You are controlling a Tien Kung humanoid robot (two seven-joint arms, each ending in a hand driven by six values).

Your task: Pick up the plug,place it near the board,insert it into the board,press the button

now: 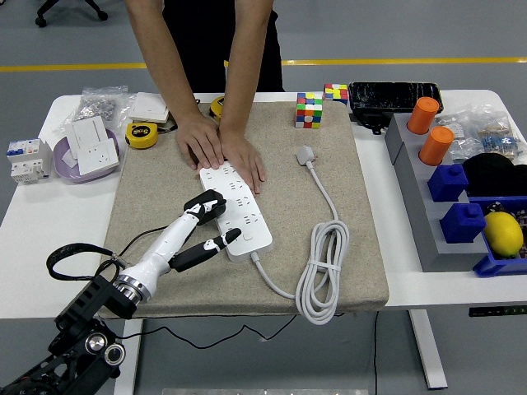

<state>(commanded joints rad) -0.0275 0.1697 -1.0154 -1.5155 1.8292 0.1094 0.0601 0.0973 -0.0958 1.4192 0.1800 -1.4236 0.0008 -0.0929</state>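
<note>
The white power strip [240, 216] lies on the beige mat [148, 206], running from the middle toward the front. My left hand [216, 222] reaches in from the lower left, open against the black plug [204, 202], which is at the strip's left side, roughly at mid-length. Whether the prongs sit in a socket is hidden. The lower finger [216, 242] stretches toward the strip's near end, close to its button [248, 243]. A person's two hands [221, 151] press flat on the strip's far end. My right arm is out of sight.
The strip's white cable lies coiled [323, 267] at the right of the mat, ending in a white plug [305, 154]. Two Rubik's cubes [309, 109] stand at the back. A grey bin [420, 197] with orange cylinders, blue blocks and a lemon [502, 233] stands at the right. Tape measures [141, 134] and a purple bowl [62, 156] are on the left.
</note>
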